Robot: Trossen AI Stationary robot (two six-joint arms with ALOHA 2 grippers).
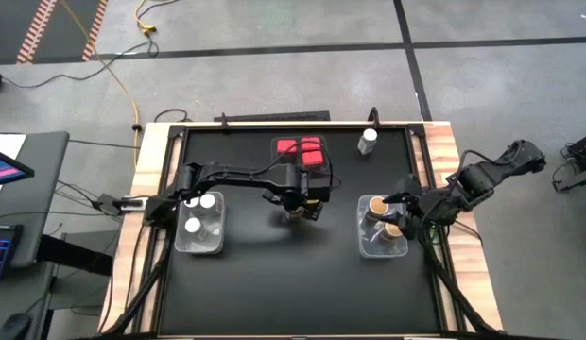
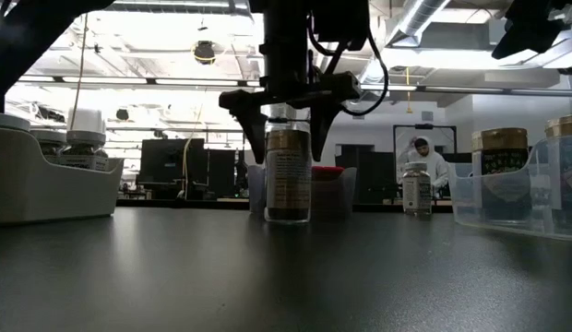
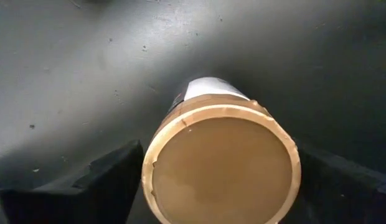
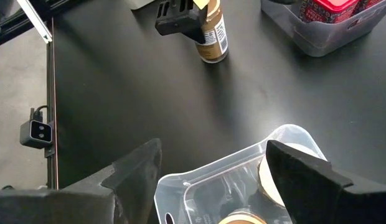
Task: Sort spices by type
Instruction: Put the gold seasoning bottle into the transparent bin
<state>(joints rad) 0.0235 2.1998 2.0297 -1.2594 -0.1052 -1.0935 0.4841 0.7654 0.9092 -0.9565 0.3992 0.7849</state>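
Left gripper (image 1: 298,209): over the middle of the dark surface (image 1: 274,283), its fingers (image 2: 245,114) parted and standing on either side of the brown-lidded jar (image 2: 288,174); in the low view they sit just off the jar's shoulders, and I cannot tell whether they touch it.
Brown-lidded jar: upright on the surface, mid-table, just in front of the bin of red tops; the left wrist view looks straight down on its tan lid.
Right gripper (image 1: 404,216): at the right side of the surface, above the right bin (image 1: 369,247), fingers (image 4: 304,172) spread wide with nothing between them.
Right bin: clear plastic, holding two tan-lidded jars (image 1: 377,206).
Left bin (image 1: 200,244): clear plastic at the left side, holding three white-capped jars (image 1: 207,201).
Back bin (image 4: 317,42): clear plastic behind the centre jar, holding the red square-topped containers (image 1: 301,149).
Lone white-capped jar (image 1: 369,141): upright near the far edge of the surface, to the right of the red tops, apart from every bin.
Room beyond: a person (image 2: 424,159) in light clothing far behind the table.
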